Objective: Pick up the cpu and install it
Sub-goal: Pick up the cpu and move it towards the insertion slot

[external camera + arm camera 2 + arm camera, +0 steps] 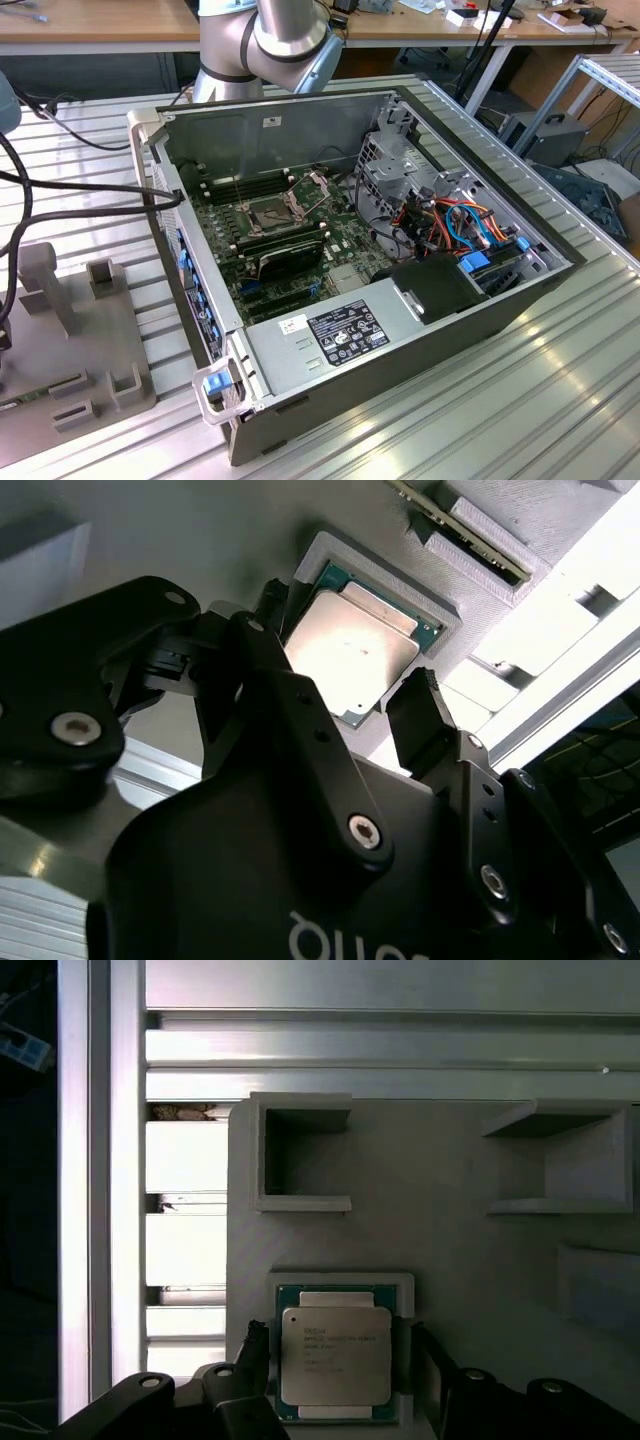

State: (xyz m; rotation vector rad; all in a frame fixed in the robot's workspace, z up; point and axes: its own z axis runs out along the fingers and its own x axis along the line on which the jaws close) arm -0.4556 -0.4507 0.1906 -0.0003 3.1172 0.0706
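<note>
The computer case (400, 368) stands on the bench (560, 400). In the exterior view, the grey fixture plate (100, 330) lies at its 9 o'clock. The cpu (335, 1355) sits flat in the plate's pocket, directly beneath the tool (345, 640). The tool's open fingers (425, 715) flank two opposite edges of the cpu.

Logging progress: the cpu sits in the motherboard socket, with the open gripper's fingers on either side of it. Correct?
No. The cpu lies in the grey holder's square recess, not the motherboard socket, as the first wrist view shows. The fingers of the open gripper do flank it.
</note>
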